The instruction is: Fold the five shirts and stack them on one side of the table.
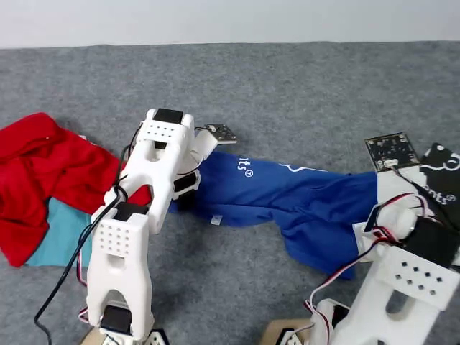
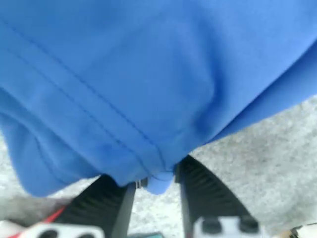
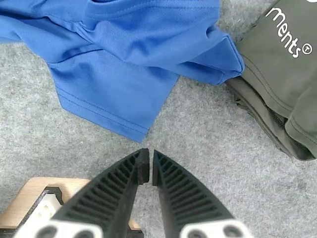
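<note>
A blue shirt (image 1: 287,198) lies stretched and rumpled across the middle of the table. My left gripper (image 1: 185,188) is at the shirt's left end. In the left wrist view the left gripper (image 2: 154,179) is closing on a hemmed edge of the blue shirt (image 2: 148,89). My right gripper (image 3: 149,162) hovers over bare grey table, shut with nothing in it, just off a corner of the blue shirt (image 3: 133,64). A dark olive shirt (image 3: 282,79) lies beside it. A red shirt (image 1: 43,169) lies crumpled on a teal shirt (image 1: 65,233) at the far left.
The dark shirt (image 1: 442,176) with white print sits at the table's right edge, behind the right arm (image 1: 402,259). A wooden arm base (image 3: 27,198) lies close under the right gripper. Open grey table (image 1: 287,93) runs along the back and front centre.
</note>
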Robot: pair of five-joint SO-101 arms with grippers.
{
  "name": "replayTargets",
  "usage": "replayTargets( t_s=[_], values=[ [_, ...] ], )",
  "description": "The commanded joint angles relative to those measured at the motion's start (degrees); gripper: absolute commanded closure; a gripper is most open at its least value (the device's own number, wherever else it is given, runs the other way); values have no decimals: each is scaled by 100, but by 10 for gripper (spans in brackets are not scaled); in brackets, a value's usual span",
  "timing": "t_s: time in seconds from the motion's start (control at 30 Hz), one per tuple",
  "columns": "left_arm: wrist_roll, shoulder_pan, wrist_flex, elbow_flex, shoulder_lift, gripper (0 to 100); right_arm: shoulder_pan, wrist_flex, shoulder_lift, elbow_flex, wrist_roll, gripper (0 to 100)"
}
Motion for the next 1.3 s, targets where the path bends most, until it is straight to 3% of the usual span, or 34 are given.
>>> replayTargets(
  t_s=[0.0, 0.23, 0.43, 0.6, 0.8, 1.13, 1.27],
  values=[
    [26, -26, 176, -163, -44, 949, -22, 180, -84, -35, -35, 969],
    [105, -35, 176, -154, -413, 998, -40, 180, -31, 26, -53, 973],
    [677, -149, 176, -110, -1363, 998, -57, 40, -31, 1125, -35, 970],
    [1495, -211, 167, -66, -1811, 998, -57, -488, -22, 1451, -35, 961],
    [1864, -308, 176, -13, -1969, 998, -40, -1604, -22, 2769, -70, 764],
    [1934, -316, 176, -22, -1925, 998, -110, -3099, -22, 4237, -536, 759],
    [1934, -325, 167, -22, -1925, 998, -716, -3187, -22, 4334, -589, 760]
  ],
)
